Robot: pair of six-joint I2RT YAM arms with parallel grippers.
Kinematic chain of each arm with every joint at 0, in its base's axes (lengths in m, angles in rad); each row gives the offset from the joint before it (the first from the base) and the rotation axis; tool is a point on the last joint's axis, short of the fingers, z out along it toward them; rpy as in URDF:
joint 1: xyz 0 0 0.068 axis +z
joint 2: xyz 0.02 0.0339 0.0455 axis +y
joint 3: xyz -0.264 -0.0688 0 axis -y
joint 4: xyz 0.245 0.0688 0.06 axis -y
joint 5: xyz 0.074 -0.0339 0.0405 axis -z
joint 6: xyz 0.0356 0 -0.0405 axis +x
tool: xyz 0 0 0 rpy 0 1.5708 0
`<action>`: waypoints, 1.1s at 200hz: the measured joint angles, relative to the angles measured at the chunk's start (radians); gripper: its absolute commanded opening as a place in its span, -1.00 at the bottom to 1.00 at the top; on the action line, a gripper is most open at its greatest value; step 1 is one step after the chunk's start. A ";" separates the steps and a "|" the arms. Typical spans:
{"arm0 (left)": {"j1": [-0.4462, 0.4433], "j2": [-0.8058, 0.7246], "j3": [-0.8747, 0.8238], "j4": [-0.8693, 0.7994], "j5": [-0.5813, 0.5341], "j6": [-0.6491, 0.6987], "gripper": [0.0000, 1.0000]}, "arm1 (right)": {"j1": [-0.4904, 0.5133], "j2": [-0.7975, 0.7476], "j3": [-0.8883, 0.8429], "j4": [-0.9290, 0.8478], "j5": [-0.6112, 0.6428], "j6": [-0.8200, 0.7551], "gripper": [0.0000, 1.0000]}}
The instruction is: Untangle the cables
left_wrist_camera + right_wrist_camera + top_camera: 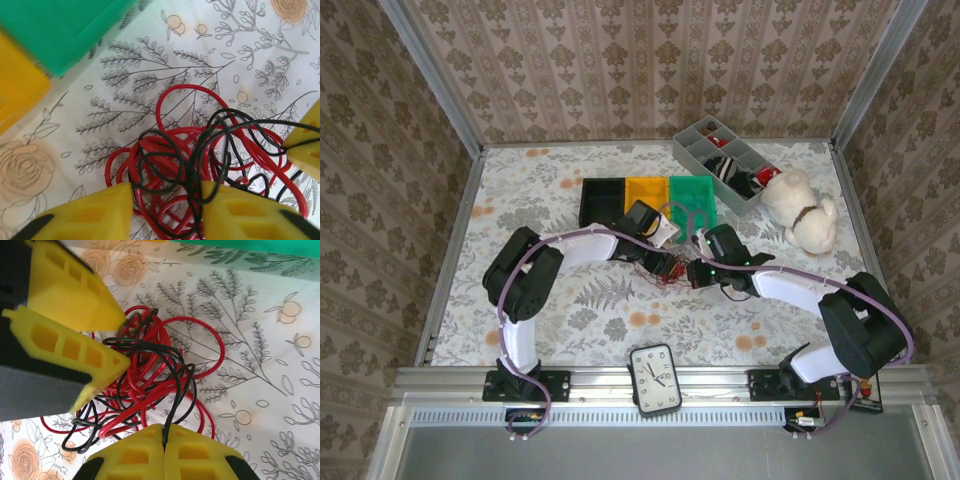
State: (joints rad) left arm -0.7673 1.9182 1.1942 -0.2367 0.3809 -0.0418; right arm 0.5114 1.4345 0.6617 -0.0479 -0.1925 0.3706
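Roundish tangle of cables (172, 150) (red, black)

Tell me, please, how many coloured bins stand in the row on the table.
3: the black bin at the left, the yellow bin in the middle, the green bin at the right. None looks hidden.

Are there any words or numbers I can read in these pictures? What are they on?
None can be read.
Clock at the table's near edge: marks around its dial, too small to read.
Cables: no writing on them.
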 measured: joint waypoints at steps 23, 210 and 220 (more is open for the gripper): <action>-0.018 0.013 0.007 -0.003 -0.014 -0.003 -0.66 | -0.032 -0.015 -0.014 0.010 0.001 0.028 -0.50; -0.050 0.007 0.009 -0.003 -0.096 -0.006 -1.00 | -0.073 -0.179 -0.118 0.081 -0.117 0.075 -0.50; -0.051 0.006 0.009 -0.003 -0.098 -0.006 -1.00 | -0.073 -0.150 -0.116 0.084 -0.133 0.075 -0.50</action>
State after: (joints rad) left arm -0.8181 1.9247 1.2034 -0.2398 0.2829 -0.0479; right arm 0.4381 1.2842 0.5453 0.0357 -0.3256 0.4454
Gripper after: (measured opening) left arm 0.051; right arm 0.249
